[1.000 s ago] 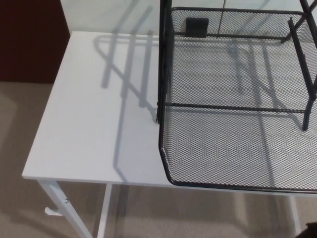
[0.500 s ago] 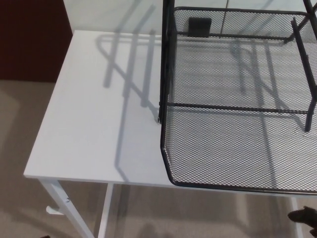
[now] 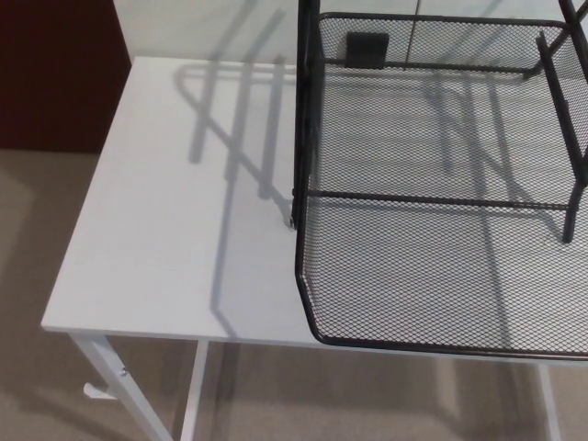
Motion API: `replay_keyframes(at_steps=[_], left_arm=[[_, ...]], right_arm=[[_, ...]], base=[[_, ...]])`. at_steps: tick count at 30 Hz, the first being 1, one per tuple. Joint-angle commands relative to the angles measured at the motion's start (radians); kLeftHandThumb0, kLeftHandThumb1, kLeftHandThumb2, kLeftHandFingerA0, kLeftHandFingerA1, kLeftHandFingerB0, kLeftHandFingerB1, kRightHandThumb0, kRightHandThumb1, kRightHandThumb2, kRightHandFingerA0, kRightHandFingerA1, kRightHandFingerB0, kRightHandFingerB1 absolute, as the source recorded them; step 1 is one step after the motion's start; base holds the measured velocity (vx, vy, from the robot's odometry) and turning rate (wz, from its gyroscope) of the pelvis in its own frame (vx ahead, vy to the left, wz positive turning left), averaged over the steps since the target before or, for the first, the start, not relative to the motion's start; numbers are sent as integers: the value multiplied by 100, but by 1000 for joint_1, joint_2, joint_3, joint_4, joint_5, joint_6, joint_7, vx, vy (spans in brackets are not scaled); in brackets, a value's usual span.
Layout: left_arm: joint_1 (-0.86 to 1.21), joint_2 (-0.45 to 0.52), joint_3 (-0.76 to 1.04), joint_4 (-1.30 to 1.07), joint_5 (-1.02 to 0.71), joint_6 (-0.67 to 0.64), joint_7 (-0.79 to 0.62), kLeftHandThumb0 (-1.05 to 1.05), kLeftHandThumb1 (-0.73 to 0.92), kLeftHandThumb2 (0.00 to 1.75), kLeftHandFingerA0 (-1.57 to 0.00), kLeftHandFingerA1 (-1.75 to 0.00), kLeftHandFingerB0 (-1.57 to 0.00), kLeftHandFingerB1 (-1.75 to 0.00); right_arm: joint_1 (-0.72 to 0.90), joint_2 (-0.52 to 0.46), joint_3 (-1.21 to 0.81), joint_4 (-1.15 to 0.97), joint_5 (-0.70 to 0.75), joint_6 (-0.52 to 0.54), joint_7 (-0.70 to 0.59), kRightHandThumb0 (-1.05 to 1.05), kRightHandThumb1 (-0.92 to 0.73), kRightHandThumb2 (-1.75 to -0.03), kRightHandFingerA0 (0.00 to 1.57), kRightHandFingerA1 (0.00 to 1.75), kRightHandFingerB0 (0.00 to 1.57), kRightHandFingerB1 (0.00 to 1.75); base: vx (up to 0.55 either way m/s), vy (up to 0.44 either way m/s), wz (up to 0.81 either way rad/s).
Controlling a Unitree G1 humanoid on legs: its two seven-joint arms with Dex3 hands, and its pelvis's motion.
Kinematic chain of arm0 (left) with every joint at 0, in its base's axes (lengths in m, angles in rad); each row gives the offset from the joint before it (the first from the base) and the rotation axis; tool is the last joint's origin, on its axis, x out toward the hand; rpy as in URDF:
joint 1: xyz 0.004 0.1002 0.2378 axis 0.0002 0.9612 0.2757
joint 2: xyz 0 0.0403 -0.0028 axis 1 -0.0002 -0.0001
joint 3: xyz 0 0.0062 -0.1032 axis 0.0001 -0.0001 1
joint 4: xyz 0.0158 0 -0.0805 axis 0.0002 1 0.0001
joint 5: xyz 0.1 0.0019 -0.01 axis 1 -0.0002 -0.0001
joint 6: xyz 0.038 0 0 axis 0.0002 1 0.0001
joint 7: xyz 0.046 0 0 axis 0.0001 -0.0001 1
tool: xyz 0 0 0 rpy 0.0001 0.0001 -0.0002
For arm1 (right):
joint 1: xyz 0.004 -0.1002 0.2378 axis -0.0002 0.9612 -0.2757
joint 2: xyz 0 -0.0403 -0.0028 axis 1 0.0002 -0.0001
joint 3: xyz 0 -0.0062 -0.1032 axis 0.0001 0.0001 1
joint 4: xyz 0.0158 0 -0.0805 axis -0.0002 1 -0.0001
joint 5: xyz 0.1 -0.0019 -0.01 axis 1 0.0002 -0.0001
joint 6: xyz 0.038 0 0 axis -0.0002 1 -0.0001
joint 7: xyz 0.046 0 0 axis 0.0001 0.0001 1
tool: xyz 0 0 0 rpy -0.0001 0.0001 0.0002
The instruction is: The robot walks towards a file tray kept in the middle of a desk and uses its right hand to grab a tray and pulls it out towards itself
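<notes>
Desk (image 3: pixel 175 230) fills the left and centre of the head view: one white top, seen from above, with two white legs (image 3: pixel 119 381) showing under its near-left corner. One small white hook-like piece (image 3: pixel 96 391) sticks out low on the outer leg.

File tray (image 3: pixel 441 165) — one black wire-mesh unit — stands on the right part of the desk top, cut off by the right and top edges of the picture. Two mesh levels can be counted: an upper tray (image 3: pixel 432 110) set further back, and a lower tray (image 3: pixel 441 266) whose front reaches the near edge of the desk, its rounded front-left corner right at that edge. One black upright post (image 3: pixel 304 101) runs along the left side of the unit, and slanted black bars (image 3: pixel 568 110) show at the right. One small black tab (image 3: pixel 367 47) sits on the back wall of the upper tray.

Shadows of the frame — several long grey bars — fall across the bare white top to the left of the unit.

Floor (image 3: pixel 37 239) at left and below is beige carpet; one dark reddish panel (image 3: pixel 55 73) occupies the top-left corner.

Hands: neither is in the picture, so the fingers' state cannot be told.
</notes>
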Motion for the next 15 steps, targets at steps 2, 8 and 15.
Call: replay_keyframes(at_steps=[2, 8, 15], left_arm=[[-16, 34, -2, 62, 12, -8, 15, -73, 30, 77, -45, -73, -23, -62], [-26, 29, 3, 81, 4, -4, 20, -72, 37, 53, -43, -74, -24, -63], [-51, 25, 12, 86, -9, 13, 17, -66, 37, 52, -41, -73, -24, -64]], right_arm=[[-14, -12, -16, 79, 108, -103, -22, -38, -39, -79, 0, 48, 1, 43], [-21, -26, 1, 100, 127, -99, -29, -46, -49, -64, 10, 45, 2, 35], [-29, -37, 15, 103, 153, -114, -29, -43, -54, -56, 10, 42, 7, 33]], base=[[0, 0, 0], [0, 0, 0], [0, 0, 0]])
